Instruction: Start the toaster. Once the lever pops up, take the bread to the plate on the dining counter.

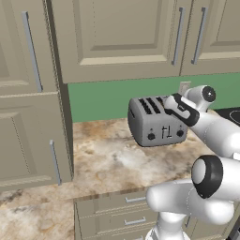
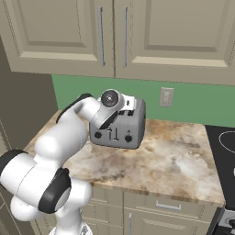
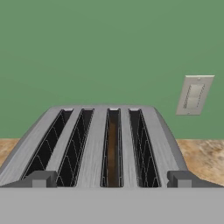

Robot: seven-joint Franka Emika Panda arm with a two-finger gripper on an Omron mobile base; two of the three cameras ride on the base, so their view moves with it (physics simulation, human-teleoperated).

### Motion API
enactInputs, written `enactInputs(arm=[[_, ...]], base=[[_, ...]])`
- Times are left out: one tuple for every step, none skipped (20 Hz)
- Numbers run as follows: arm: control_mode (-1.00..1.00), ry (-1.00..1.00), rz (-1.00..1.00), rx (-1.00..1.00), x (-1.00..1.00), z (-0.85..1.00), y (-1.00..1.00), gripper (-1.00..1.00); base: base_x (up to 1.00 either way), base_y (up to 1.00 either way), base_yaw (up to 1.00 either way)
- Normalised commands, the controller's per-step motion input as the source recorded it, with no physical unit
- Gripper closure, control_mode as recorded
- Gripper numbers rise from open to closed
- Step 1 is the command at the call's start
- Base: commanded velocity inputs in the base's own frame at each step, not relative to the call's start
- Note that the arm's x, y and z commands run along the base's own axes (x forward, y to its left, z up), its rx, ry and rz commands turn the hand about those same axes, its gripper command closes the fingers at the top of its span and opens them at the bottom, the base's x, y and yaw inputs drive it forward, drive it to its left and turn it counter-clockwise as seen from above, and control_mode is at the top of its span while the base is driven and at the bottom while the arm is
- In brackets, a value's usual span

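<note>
Toaster (image 3: 94,144) just below open tool (image 3: 111,180)

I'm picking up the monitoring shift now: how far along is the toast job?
Early. The bread sits down in the third slot of the toaster. The open hand hovers just above the toaster's front edge, holding nothing. Whether the lever is pressed is unclear. Pulling the bread and carrying it to the plate remain.

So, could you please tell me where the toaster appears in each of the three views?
Left base view: toaster right of centre, on the worktop against the green wall, partly behind the arm.
Right base view: toaster just left of centre, its left end hidden by the arm.
Hand view: toaster seen from above, across the lower half, slots open upward.
Shared landmark: the wall outlet.
</note>
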Motion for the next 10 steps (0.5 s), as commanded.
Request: enactInputs(arm=[[-1.00,0.00,0.00,0.00,0.00,0.00,0.00,-1.00],[-1.00,0.00,0.00,0.00,0.00,0.00,0.00,-1.00],[-1.00,0.00,0.00,0.00,0.00,0.00,0.00,-1.00],[-1.00,0.00,0.00,0.00,0.00,0.00,0.00,-1.00],[-1.00,0.00,0.00,0.00,0.00,0.00,0.00,-1.00],[-1.00,0.00,0.00,0.00,0.00,0.00,0.00,-1.00],[-1.00,0.00,0.00,0.00,0.00,0.00,0.00,-1.00],[-1.00,0.00,0.00,0.00,0.00,0.00,0.00,-1.00],[-1.00,0.00,0.00,0.00,0.00,0.00,0.00,-1.00],[-1.00,0.00,0.00,0.00,0.00,0.00,0.00,-1.00]], base=[[0.00,0.00,0.00],[0.00,0.00,0.00],[0.00,0.00,0.00],[0.00,0.00,0.00],[0.00,0.00,0.00],[0.00,0.00,0.00],[0.00,0.00,0.00],[0.00,0.00,0.00],[0.00,0.00,0.00],[0.00,0.00,0.00]])
